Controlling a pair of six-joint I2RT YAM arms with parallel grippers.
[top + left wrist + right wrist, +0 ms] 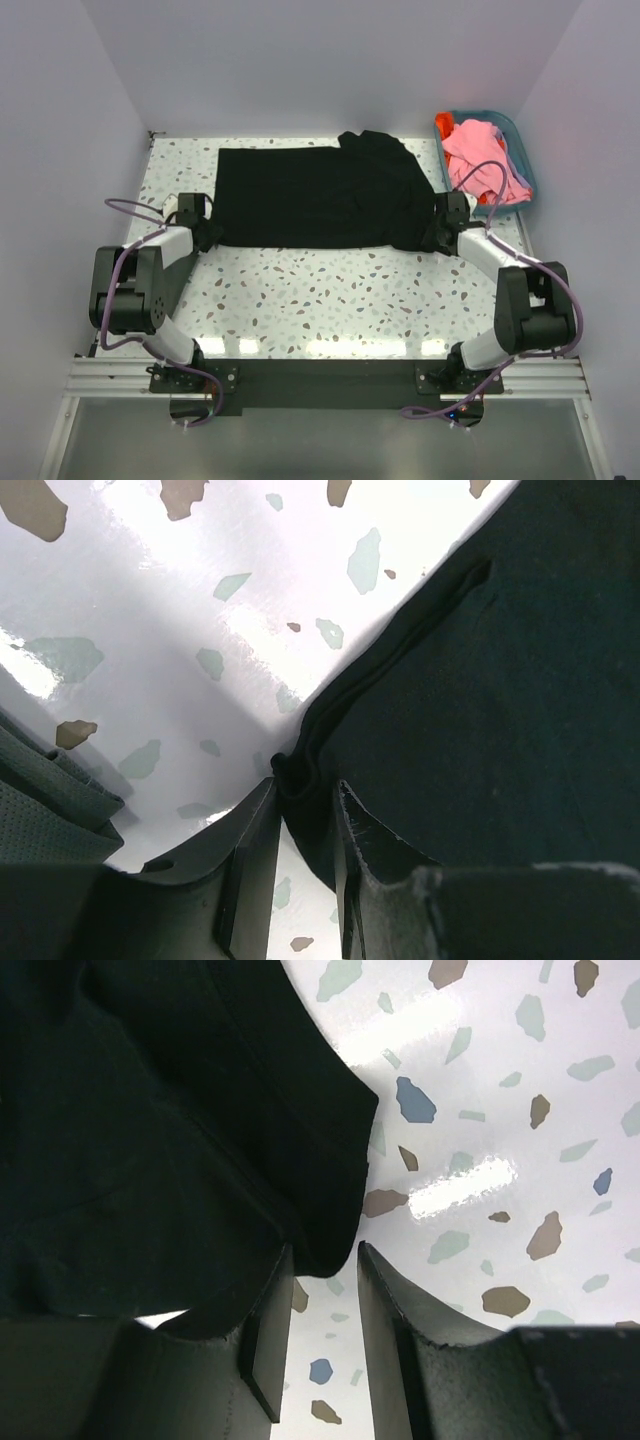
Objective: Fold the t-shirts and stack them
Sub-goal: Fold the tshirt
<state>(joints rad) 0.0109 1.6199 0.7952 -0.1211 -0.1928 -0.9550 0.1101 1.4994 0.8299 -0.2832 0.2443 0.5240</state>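
A speckled desk (pixel 330 290) carries the black t-shirt (pixel 320 195), spread flat across its far half with one long edge facing the arms, a layout that appears to be meant to give both arms a corner to lift for the first fold. At the desk's far right corner a teal basket (pixel 522 165) holds the shirts waiting their turn, a pink t-shirt (pixel 480 150) heaped on top and an orange-red t-shirt (pixel 445 127) at the rim (a folded dark grey-green stack is in sight at the desk's left edge).

The left end effector (pixel 306 783) sits low at the shirt's near left corner, its jaws drawn in on the rolled hem, which bunches between the tips. The right end effector (pixel 323 1248) straddles the near right corner: the cloth's tip hangs between narrowly parted jaws, and whether it is pinched cannot be told. Holding both corners at once would likely keep the edge taut and level as it folds.
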